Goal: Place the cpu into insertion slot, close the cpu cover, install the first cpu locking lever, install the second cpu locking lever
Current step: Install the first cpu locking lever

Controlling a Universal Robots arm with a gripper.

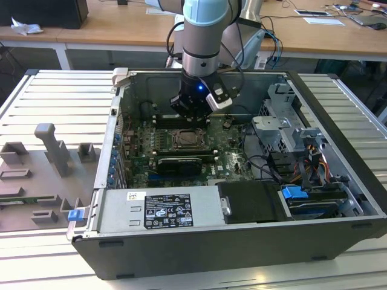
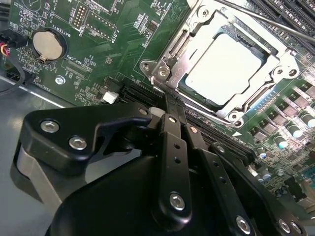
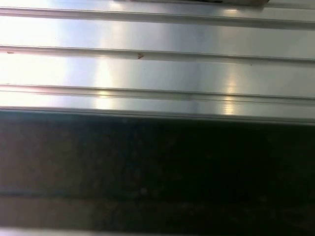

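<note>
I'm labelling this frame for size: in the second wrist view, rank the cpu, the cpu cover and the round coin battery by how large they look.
1. cpu cover, the frame surrounding the chip.
2. cpu, filling the frame's window.
3. coin battery, clearly smallest.

All lie on the same board, so camera distance hardly skews this.

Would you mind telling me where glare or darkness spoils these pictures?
In the second wrist view, glare washes the cpu face almost white, while the gripper body stays dark in the foreground. In the first wrist view, bright reflections streak the ribbed metal surface, and the lower half is nearly black.

wooden desks point(image 1: 121, 27) – ribbed aluminium table point(image 1: 54, 103)
</note>
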